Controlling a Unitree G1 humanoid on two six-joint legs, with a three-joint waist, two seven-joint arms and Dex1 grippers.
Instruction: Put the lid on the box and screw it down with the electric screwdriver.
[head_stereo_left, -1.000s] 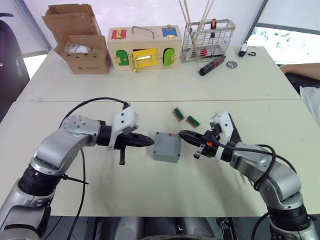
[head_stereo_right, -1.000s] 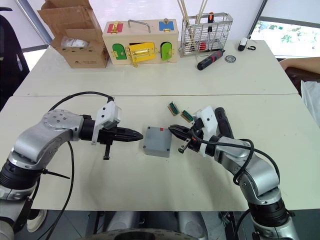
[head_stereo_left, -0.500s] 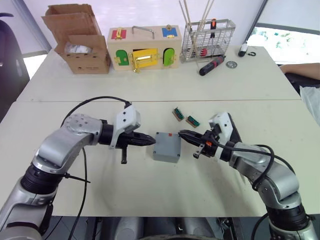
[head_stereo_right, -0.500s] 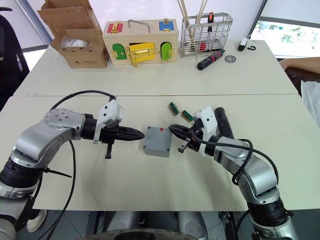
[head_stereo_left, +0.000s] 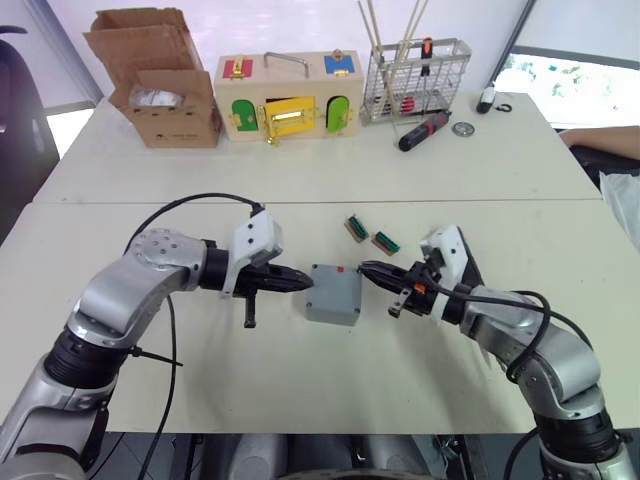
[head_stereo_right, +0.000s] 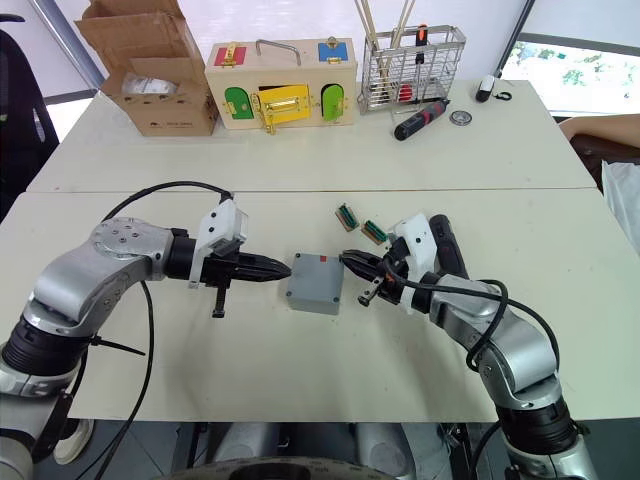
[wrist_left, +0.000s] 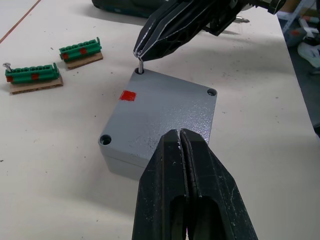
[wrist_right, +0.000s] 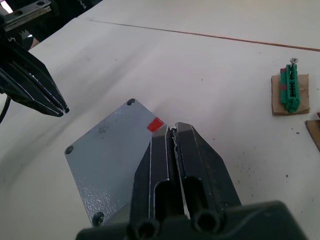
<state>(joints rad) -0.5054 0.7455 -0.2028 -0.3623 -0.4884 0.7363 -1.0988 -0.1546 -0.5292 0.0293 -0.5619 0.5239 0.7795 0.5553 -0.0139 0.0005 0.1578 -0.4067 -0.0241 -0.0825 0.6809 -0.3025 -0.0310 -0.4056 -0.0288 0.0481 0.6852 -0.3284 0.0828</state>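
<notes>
Since a second earlier, the left gripper (wrist_left: 181, 137) had edged slightly closer to the small square grey box (head_stereo_left: 334, 293), which stayed put on the cream bench (head_stereo_left: 300, 370) with its flat grey lid (wrist_left: 165, 110) seated on top. Its jaws were closed on nothing, tips just beside the box's edge. The right gripper (wrist_left: 141, 52) held a small metal screw (wrist_left: 141, 65) upright in one corner hole of the lid, jaws shut on it. Two green terminal blocks (head_stereo_left: 371, 233) lay nearby.

Box (head_stereo_left: 333, 293) between left (head_stereo_left: 303, 282) and right end effector (head_stereo_left: 368, 269).
</notes>
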